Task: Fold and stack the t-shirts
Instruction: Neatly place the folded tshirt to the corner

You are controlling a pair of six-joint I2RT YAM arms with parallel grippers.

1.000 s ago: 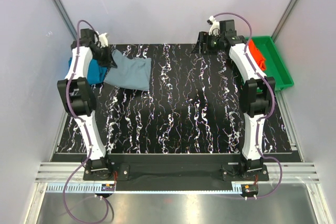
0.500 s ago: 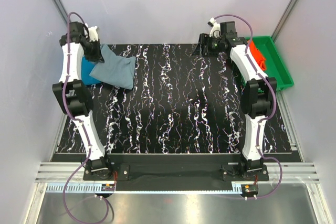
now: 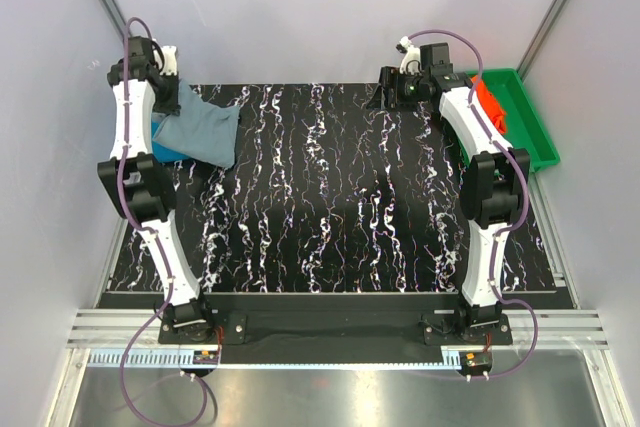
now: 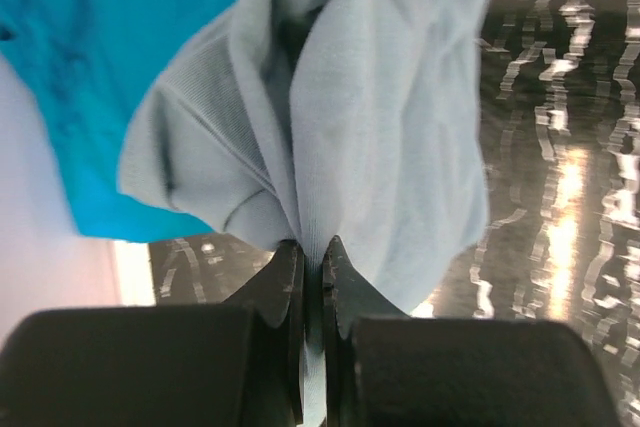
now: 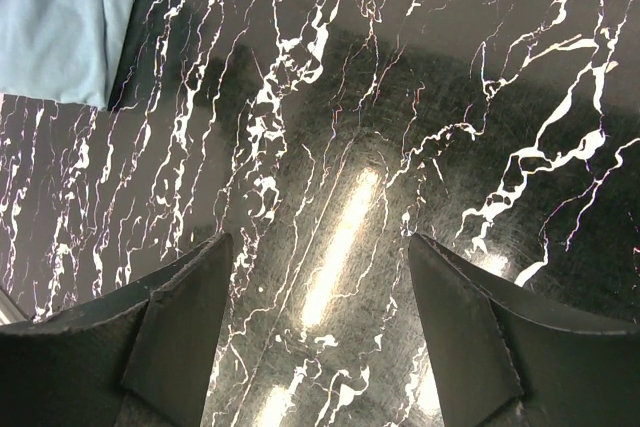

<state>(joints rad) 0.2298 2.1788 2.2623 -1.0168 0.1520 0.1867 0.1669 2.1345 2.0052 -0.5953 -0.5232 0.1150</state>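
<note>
Here the left gripper (image 4: 311,247) pinches only a thin bunched fold of the grey shirt (image 4: 380,127), which drapes from the jaws onto the far-left corner of the table (image 3: 350,197), partly over the teal shirt (image 4: 90,97); so small a bite could slip, or the trailing cloth could come unfolded and rumple the teal one beneath, spoiling the stack. The left arm reaches far and left, elbow raised, wrist over that corner; the right arm stretches to the far right, the right gripper (image 5: 315,247) spread wide and empty above bare table, near the tray (image 3: 535,137) holding the red shirt (image 3: 490,102).
</note>
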